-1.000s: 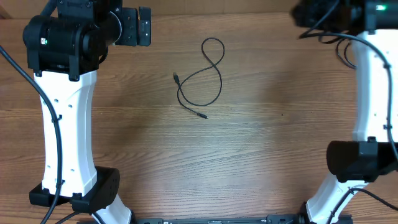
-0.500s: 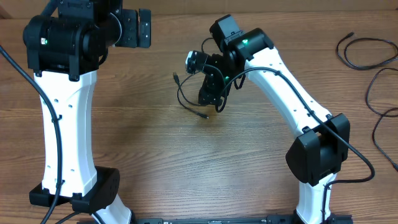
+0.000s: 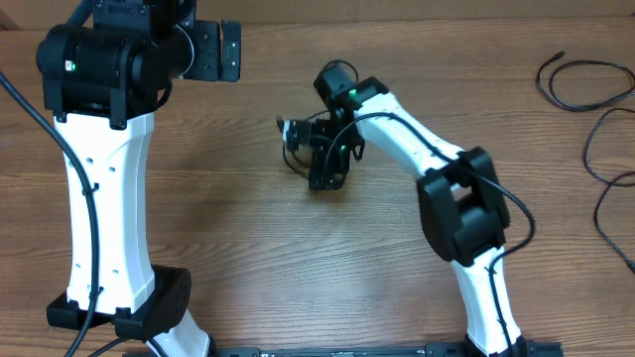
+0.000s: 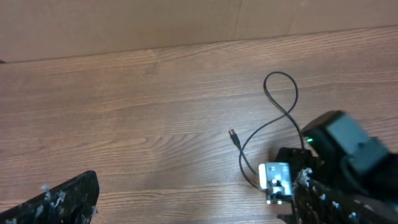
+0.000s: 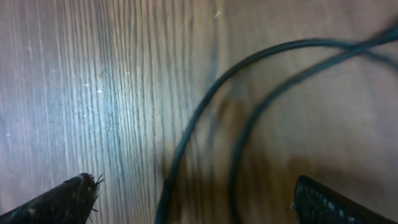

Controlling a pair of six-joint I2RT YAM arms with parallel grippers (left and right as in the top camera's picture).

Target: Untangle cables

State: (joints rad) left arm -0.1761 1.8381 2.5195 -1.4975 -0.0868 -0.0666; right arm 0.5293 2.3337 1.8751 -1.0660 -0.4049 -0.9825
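cable point(image 5: 191, 121) blurred, edge-cut | overhead — loop hidden under right hand point(image 3: 325, 179)

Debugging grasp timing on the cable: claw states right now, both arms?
Left claw: open, holding nothing.
Right claw: open, fingers either side of the cable, not shut on it.

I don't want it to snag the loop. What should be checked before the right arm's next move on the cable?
1. Right tool open: ok.
2. Cable strands between its fingertips: ok.
3. Left tool away from the cable: ok.
4. Which strand lies on top at the crossing: cannot tell.
5. Right fingertips' height above the table: cannot tell.
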